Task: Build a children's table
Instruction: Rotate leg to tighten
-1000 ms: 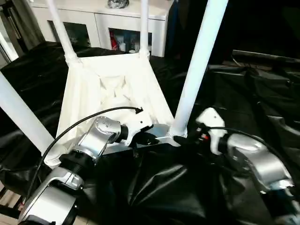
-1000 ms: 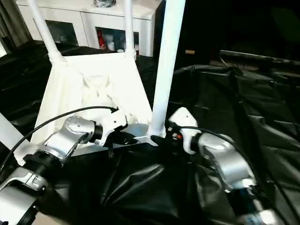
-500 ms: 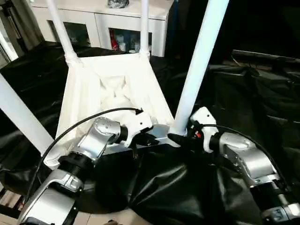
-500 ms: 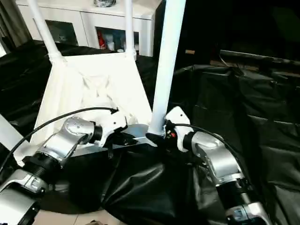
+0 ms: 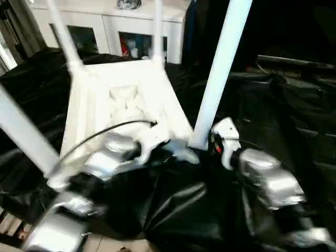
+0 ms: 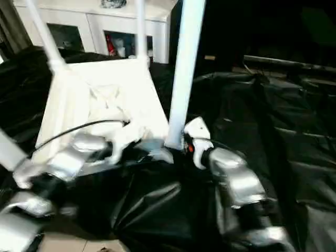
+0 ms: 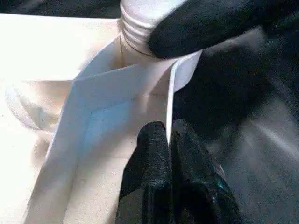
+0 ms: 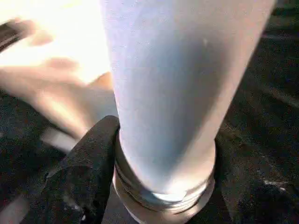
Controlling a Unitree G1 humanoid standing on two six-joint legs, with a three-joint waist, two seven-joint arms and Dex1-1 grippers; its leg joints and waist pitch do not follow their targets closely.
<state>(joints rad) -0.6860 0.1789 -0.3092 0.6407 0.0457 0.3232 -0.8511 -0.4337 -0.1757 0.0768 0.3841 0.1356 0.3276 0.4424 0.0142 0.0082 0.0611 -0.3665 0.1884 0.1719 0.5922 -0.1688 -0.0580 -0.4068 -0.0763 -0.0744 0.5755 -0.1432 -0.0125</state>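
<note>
On a black sheet (image 5: 273, 110), the upturned table top (image 5: 126, 100) is lying with its legs pointing up. Left gripper (image 7: 168, 140) is pinching the top's thin rim near the corner socket (image 7: 140, 28). Right gripper (image 8: 154, 186) is closing around the base of the near leg (image 5: 218, 79), one black finger (image 8: 86, 172) touching the threaded collar.

No readable text, labels or numbers anywhere.
</note>
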